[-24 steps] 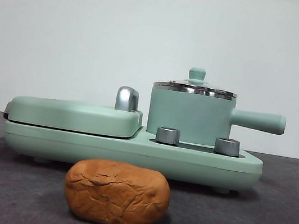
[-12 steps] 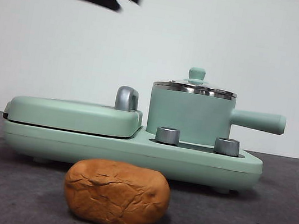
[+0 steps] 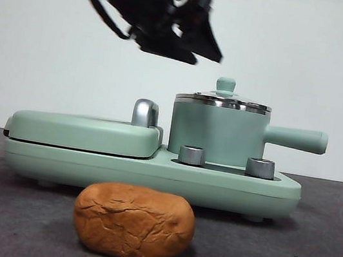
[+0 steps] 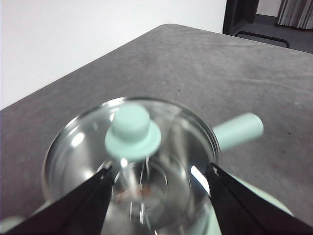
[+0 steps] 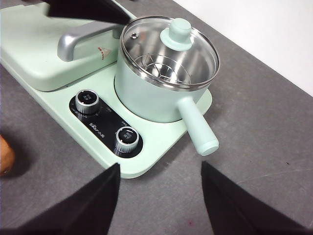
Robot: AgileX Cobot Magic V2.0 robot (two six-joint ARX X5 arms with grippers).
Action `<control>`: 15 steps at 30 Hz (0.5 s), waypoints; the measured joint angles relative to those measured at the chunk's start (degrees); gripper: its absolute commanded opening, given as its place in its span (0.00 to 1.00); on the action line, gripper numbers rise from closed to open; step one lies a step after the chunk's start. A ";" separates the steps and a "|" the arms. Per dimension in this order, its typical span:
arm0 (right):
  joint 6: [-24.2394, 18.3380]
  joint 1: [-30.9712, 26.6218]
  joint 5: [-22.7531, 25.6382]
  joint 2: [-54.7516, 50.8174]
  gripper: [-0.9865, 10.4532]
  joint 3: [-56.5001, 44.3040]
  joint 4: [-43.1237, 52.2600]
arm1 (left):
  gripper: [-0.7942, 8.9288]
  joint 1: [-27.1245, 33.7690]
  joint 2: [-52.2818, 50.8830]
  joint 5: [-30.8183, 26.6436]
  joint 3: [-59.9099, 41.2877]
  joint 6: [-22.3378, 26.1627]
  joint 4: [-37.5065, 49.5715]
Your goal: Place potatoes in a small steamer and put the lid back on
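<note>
1. Potato (image 3: 134, 222): 1 large oval orange-brown lump with a cracked matte skin, lying on the grey table (image 3: 321, 256) at lower centre of the front view, in front of the cooker base and apart from it. Only a sliver of it shows at the left edge of the right wrist view.

2. Small steamer (image 3: 217, 134): mint-green pot with a steel rim, standing on the right half of the mint-green cooker base (image 3: 151, 174); its straight side handle (image 3: 296, 139) points toward the right of the frame. 2 chrome dials (image 3: 192, 155) sit on the base in front of it.

3. Lid (image 3: 223, 101): clear glass disc with a steel rim, seated on the steamer, with a mint-green knob (image 3: 226, 85) at centre. A wire rack shows through the glass in the right wrist view.

4. Griddle cover (image 3: 86, 132): flat, mint-green, closed, with a chrome handle (image 3: 146, 113), at left of the base.

5. Left gripper (image 3: 201, 45): upper centre-left of the front view, above and left of the lid, touching nothing. Its wrist view shows both jaws spread apart, empty, with the knob between them and beyond their tips.

6. Right gripper (image 5: 159, 171): jaws spread wide, empty, held above the table near the cooker's dial side.
</note>
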 measured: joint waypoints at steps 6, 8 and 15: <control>1.25 0.00 0.00 0.00 0.32 0.00 0.00 | 0.39 -0.70 8.46 -2.89 9.62 0.00 0.26; 1.31 0.00 0.00 0.00 0.32 0.00 0.00 | 0.39 -0.70 10.62 -3.06 12.09 0.00 0.24; 1.44 0.00 0.00 0.00 0.32 0.00 0.00 | 0.39 -0.72 15.82 -3.04 16.52 0.00 0.28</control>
